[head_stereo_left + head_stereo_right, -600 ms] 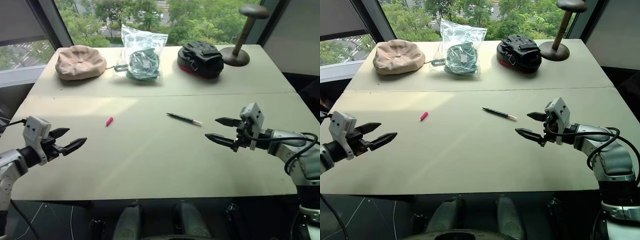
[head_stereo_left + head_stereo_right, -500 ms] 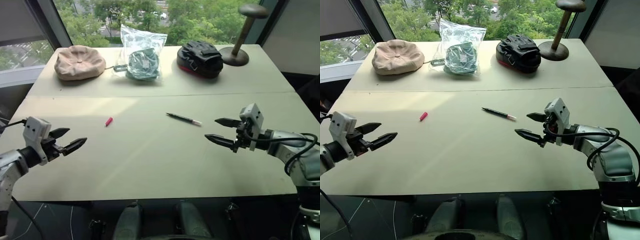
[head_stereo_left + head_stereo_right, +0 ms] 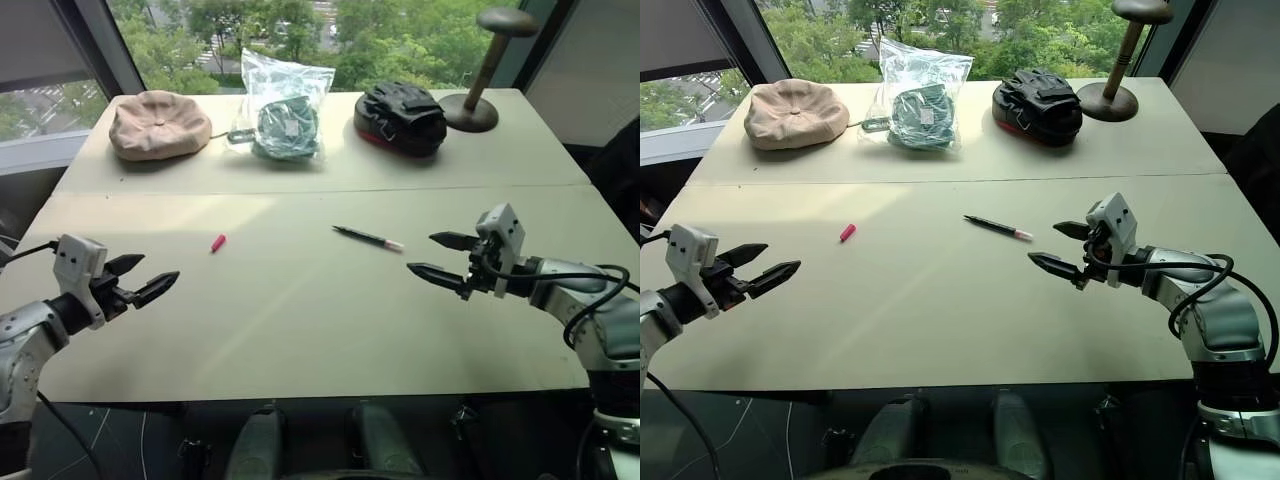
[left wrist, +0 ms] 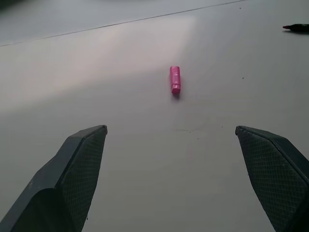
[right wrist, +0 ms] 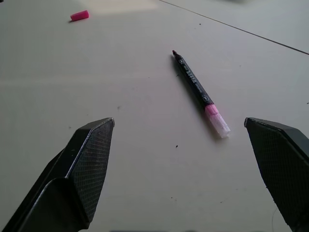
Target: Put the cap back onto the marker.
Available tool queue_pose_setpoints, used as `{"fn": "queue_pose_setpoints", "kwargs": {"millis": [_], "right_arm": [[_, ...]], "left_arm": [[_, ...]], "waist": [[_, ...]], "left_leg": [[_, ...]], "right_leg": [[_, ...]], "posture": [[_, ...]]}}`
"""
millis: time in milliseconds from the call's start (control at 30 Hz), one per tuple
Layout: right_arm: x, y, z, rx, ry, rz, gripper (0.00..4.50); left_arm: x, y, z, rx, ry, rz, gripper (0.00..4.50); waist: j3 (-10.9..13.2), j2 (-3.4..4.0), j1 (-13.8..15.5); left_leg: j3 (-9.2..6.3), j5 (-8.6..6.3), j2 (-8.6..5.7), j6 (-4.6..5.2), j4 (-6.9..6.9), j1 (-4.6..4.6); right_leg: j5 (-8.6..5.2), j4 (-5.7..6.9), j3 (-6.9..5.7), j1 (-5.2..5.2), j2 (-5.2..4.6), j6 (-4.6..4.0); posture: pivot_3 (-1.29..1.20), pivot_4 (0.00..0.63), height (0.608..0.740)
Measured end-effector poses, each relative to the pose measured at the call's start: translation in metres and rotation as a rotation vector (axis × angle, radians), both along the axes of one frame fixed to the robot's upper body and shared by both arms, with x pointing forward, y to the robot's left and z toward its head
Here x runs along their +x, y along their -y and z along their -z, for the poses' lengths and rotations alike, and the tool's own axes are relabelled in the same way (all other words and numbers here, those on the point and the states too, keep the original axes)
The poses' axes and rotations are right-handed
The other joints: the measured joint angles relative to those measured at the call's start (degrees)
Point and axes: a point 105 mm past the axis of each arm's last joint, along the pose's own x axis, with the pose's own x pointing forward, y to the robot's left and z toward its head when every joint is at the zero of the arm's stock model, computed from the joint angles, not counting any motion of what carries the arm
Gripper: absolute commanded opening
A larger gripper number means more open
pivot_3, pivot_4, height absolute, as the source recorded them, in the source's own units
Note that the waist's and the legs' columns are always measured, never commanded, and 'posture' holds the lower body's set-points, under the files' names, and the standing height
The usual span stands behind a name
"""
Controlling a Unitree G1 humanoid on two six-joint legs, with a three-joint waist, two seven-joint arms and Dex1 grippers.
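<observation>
The marker [image 3: 368,238], a slim black barrel with a pale pink end, lies flat near the middle of the table; the right wrist view shows the marker [image 5: 199,92] ahead of the fingers. The small pink cap [image 3: 218,243] lies apart from it to the left, and the cap [image 4: 175,79] also appears in the left wrist view. My left gripper [image 3: 142,277] hovers open over the table's near left part, short of the cap. My right gripper [image 3: 440,256] hovers open just right of the marker's pink end. Neither holds anything.
Along the far side of the table [image 3: 300,330] sit a beige cap-style hat [image 3: 158,125], a clear bag with teal contents [image 3: 285,108], a black and red item [image 3: 402,117] and a wooden stand [image 3: 480,95]. A seam [image 3: 320,190] crosses the tabletop.
Both grippers have edged slightly inward toward the table's middle. The marker and cap have not moved.
</observation>
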Motion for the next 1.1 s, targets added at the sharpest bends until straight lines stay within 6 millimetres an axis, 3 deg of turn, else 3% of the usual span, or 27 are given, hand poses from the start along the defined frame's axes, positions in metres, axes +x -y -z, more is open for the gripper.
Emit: {"fn": "queue_pose_setpoints", "kwargs": {"millis": [300, 533, 700, 867, 1100], "right_arm": [[0.002, 0.001, 0.001, -0.019, 0.011, 0.02, 4.5], [0.004, -0.002, 0.003, -0.045, 0.024, 0.012, 4.5], [0.018, -0.006, -0.002, -0.068, 0.057, -0.002, 4.5], [0.029, -0.009, 0.0, -0.08, 0.056, -0.015, 4.5], [0.043, -0.022, 0.0, -0.099, 0.084, -0.067, 4.5]], "left_arm": [[0.003, -0.001, -0.002, 0.002, 0.009, -0.006, 4.46], [0.015, 0.004, -0.008, 0.028, 0.024, 0.071, 4.46], [0.04, 0.032, -0.032, 0.121, 0.063, 0.337, 4.46], [0.055, 0.058, -0.029, 0.258, 0.008, 0.599, 4.46], [0.072, 0.077, -0.028, 0.237, -0.001, 0.717, 4.46]], "waist": [[0.0, 0.0, 0.0], [0.0, 0.0, 0.02], [0.0, -0.01, 0.13], [0.0, 0.0, -0.34], [0.0, 0.0, -0.43]], "left_leg": [[0.0, 0.0, 0.0, 0.0, 0.01, 0.0], [0.03, 0.0, -0.02, 0.0, 0.03, 0.0], [0.13, 0.02, -0.19, -0.03, 0.06, 0.0], [0.27, 0.02, -0.21, -0.02, 0.02, -0.08], [0.17, 0.0, -0.01, 0.01, 0.06, -0.06]], "right_leg": [[0.01, 0.01, -0.01, 0.0, 0.01, 0.01], [0.01, 0.04, -0.05, 0.01, 0.04, 0.01], [0.0, 0.03, -0.16, 0.06, 0.12, -0.02], [0.1, 0.06, -0.09, -0.1, 0.22, 0.18], [0.1, 0.2, -0.04, -0.12, 0.62, 0.19]], "posture": [[0.0, 0.15, 0.74], [0.0, 0.15, 0.74], [0.0, 0.15, 0.74], [0.0, 0.15, 0.74], [0.0, 0.15, 0.74]]}}
